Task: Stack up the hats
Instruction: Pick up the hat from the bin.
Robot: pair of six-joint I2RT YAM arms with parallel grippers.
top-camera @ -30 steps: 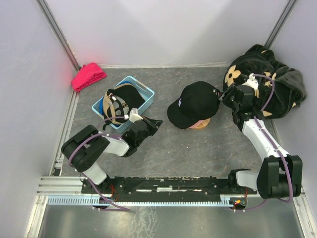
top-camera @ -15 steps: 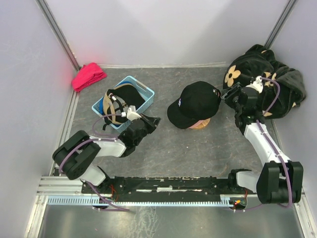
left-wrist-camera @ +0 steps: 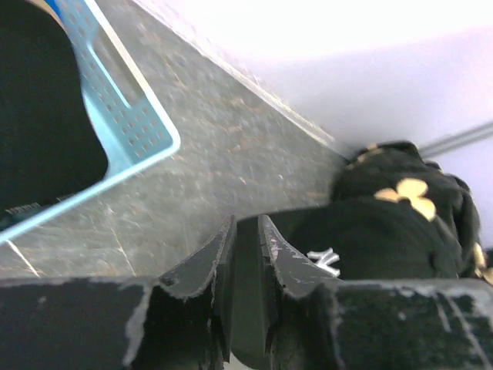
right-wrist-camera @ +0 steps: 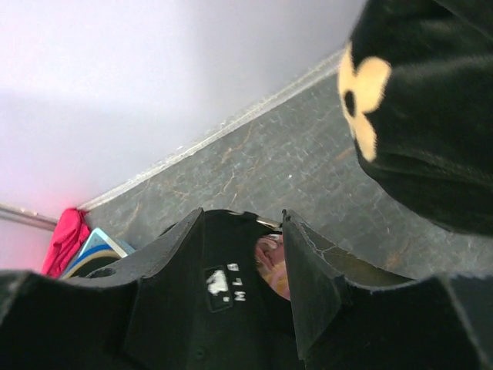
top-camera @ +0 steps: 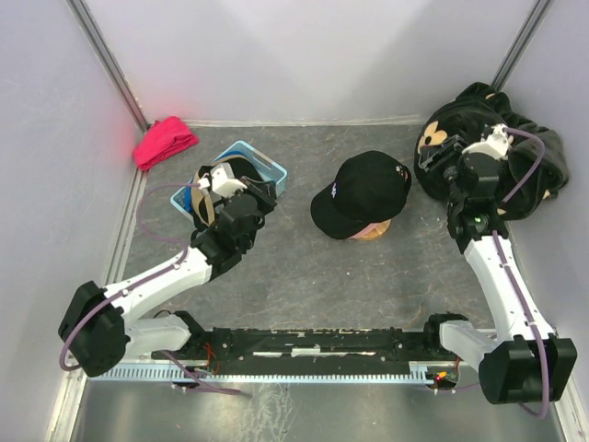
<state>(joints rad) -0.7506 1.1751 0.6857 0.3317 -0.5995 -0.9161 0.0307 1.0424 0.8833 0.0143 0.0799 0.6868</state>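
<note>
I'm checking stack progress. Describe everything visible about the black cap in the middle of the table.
The black cap is soft fabric, crown up and rounded, brim pointing left, a small white logo on its front. It rests on pink and tan hats whose edges peek out beneath. Nothing else touches it.

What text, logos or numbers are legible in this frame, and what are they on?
"MLB": small white letters, seen upside down, on the black cap in the right wrist view.
White interlocked emblem on the same cap in the left wrist view: possibly "NY", too blurred to confirm.
Nothing else is readable.
</note>
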